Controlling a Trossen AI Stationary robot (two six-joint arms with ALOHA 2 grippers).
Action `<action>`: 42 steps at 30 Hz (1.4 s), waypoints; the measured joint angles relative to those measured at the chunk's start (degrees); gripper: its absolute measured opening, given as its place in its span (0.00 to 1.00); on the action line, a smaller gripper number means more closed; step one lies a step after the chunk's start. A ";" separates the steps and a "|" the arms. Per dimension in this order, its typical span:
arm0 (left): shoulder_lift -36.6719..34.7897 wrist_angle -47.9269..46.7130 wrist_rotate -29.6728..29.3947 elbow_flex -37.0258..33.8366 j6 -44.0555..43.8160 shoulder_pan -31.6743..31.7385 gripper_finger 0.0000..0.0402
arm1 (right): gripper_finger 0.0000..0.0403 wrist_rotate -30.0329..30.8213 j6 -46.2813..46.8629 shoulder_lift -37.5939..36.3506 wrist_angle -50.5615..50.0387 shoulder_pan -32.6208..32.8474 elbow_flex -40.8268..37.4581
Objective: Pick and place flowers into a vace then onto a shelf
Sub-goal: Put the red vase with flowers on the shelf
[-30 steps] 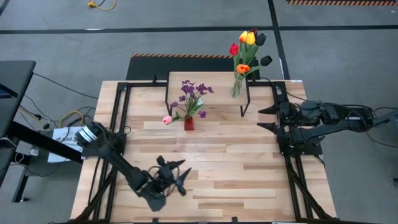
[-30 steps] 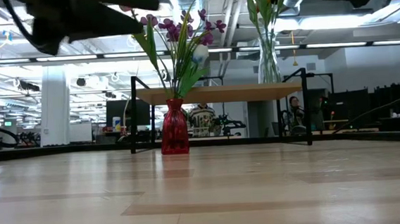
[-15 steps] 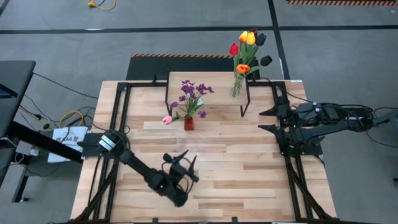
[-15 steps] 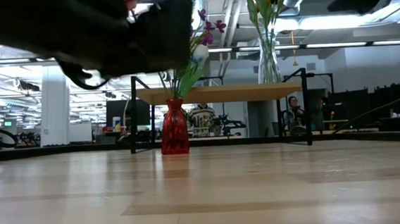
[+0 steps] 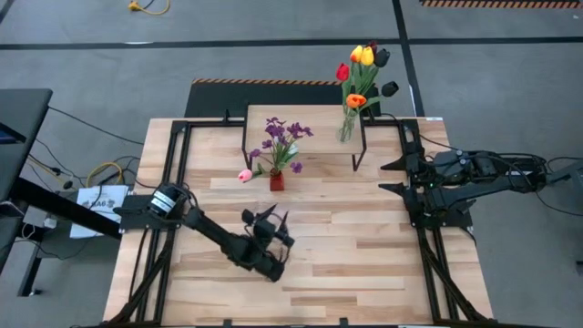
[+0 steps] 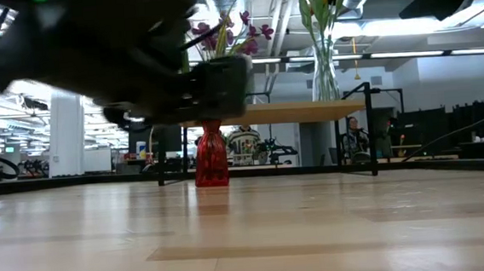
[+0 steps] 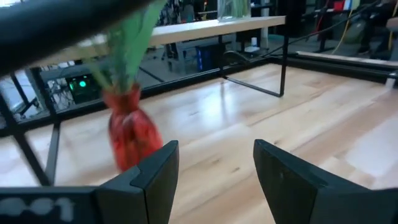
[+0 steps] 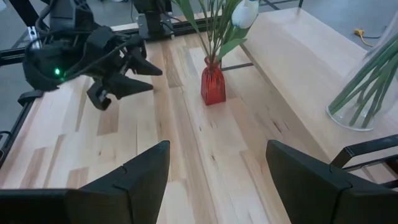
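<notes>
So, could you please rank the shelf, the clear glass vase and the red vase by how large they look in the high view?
1. The shelf, clearly the largest, its wood top spanning well beyond both vases.
2. The clear glass vase, standing on the shelf's right end.
3. The red vase, on the table before the shelf. It looks clearly smaller than the glass one, so that order is sure.

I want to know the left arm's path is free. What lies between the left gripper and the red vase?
Only bare plank tabletop, as the high view shows. The left gripper, fingers open and empty, is short of the red vase with nothing between.
</notes>
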 joint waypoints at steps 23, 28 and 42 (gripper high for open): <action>-0.02 -51.25 -0.25 -0.02 -51.92 -2.40 0.49 | 0.65 4.77 1.95 0.00 0.58 -0.02 0.00; 0.12 -51.28 -0.67 -0.17 -52.21 0.51 0.49 | 0.65 4.79 1.62 0.00 0.52 -0.02 0.00; 0.23 -51.02 -6.94 -10.30 -68.89 -0.74 0.45 | 0.65 6.08 1.40 0.00 0.24 -0.02 0.00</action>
